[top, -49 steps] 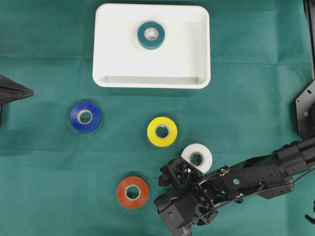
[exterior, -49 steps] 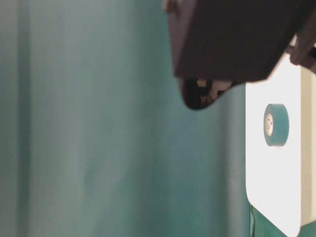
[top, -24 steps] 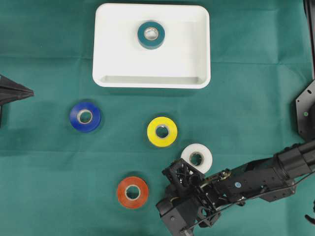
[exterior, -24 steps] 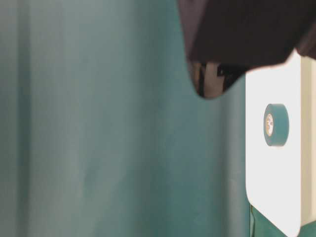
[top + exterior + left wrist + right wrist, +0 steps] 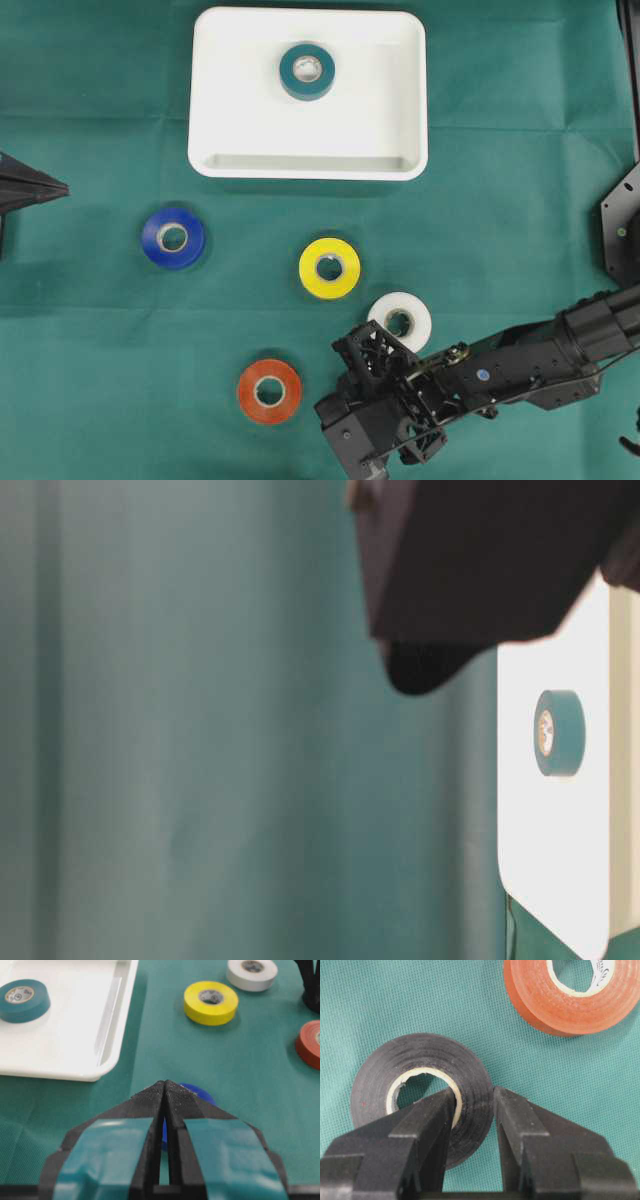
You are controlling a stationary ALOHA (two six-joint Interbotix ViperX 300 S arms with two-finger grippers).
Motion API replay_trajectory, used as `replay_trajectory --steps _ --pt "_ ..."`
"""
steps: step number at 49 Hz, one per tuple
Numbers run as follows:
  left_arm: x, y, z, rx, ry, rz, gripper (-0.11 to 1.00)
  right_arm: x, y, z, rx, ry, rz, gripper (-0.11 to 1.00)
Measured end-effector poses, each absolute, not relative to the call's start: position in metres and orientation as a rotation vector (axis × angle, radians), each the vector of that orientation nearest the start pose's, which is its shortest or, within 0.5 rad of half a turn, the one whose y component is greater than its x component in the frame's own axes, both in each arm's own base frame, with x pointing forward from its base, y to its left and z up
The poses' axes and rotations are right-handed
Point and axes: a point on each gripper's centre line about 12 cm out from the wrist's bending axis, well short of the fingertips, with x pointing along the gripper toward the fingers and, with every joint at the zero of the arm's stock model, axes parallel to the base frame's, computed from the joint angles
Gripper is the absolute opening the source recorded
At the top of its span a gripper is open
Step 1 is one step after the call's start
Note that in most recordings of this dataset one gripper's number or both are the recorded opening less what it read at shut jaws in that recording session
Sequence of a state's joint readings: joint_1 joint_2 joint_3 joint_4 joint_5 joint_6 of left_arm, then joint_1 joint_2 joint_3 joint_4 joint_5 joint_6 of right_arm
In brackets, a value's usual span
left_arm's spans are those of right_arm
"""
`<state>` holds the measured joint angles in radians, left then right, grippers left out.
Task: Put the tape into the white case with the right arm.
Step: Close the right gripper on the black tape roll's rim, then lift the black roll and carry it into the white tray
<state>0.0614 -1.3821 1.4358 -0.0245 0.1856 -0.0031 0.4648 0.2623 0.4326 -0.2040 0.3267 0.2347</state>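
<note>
The right pincer [image 5: 472,1110] is clamped on the black tape roll's [image 5: 420,1085] wall, one finger inside its core, ready for lifting. The white case [image 5: 400,100] by the table's far edge already holds a teal roll [image 5: 307,71]. The left pincer [image 5: 165,1100] rests closed, idle.

Lighting: even, diffuse, from above; bright throughout. Green cloth [image 5: 100,350] evenly lit, faint crease lines visible.
Shadows: soft and short, hugging each tape roll; a dim band inside the white case [image 5: 308,160] along its near wall.
Glare: white case [image 5: 555,880] blown out to near pure white in the table-level view; mild sheen on its rim [image 5: 107,1035] in the left wrist view.
Focus: overhead view sharp, slightly soft at the corners. Table-level view badly blurred left of the white case; dark mass [image 5: 480,560] above it is out of focus. Right wrist view crisp on the black tape roll [image 5: 420,1060]; left wrist view blurs the nearest gripper pads [image 5: 105,1155].
</note>
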Motion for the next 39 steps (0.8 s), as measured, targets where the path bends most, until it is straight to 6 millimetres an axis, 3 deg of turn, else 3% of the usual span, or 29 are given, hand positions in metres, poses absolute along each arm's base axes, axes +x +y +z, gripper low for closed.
replay_trajectory --steps 13,25,33,39 --pt "0.131 0.007 0.198 -0.035 0.238 0.060 0.01 0.386 0.183 0.144 -0.229 0.983 0.323 -0.01" --pt "0.131 0.007 0.198 -0.037 0.240 0.060 0.01 0.388 0.177 0.155 -0.230 1.033 0.283 -0.01" --pt "0.131 0.007 0.197 -0.035 0.241 0.060 0.01 0.393 0.157 0.154 -0.170 1.067 0.207 -0.01" --pt "0.131 0.007 0.198 -0.035 0.240 0.060 0.01 0.400 0.130 0.156 -0.110 1.086 0.119 -0.01"
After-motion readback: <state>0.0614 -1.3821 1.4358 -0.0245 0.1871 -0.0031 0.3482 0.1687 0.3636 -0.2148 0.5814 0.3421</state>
